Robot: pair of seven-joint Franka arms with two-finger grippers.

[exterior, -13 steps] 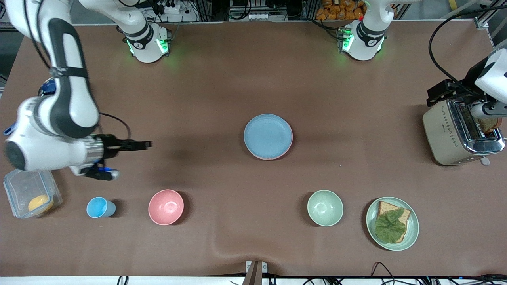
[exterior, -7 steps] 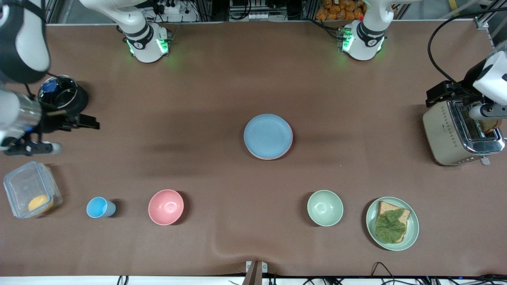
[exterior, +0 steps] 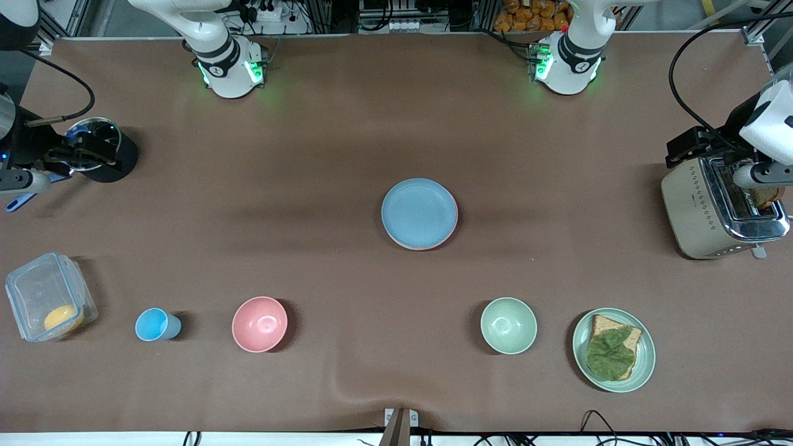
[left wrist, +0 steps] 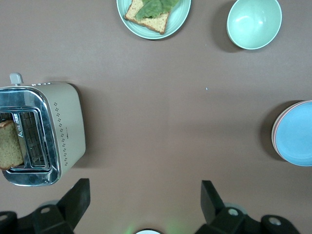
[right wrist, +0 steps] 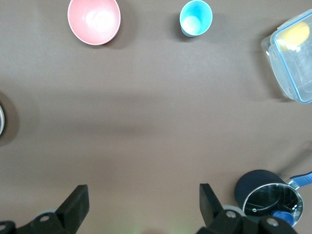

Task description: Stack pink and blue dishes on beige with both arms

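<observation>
The light blue plate (exterior: 419, 212) lies on top of a stack in the middle of the table. Only a thin rim of the pink plate (exterior: 427, 248) shows under it. In the left wrist view the blue plate (left wrist: 298, 132) and the pink rim (left wrist: 275, 135) appear again. The beige plate is hidden. My right gripper (exterior: 102, 150) hangs open and empty over a black pot at the right arm's end of the table; its wrist view shows the right gripper (right wrist: 141, 192) with nothing in it. My left gripper (exterior: 684, 148) is open over the toaster, and its wrist view shows the left gripper (left wrist: 145, 187) empty.
A toaster (exterior: 712, 210) with bread stands at the left arm's end. Along the front lie a green plate with a sandwich (exterior: 613, 350), a green bowl (exterior: 508, 325), a pink bowl (exterior: 259, 324), a blue cup (exterior: 155, 324) and a clear container (exterior: 46, 303). The black pot (exterior: 118, 162) sits under the right gripper.
The right arm has swung away from the middle of the table toward its own end and farther from the camera, ending over the black pot. The left arm and the plate stack stayed put.
</observation>
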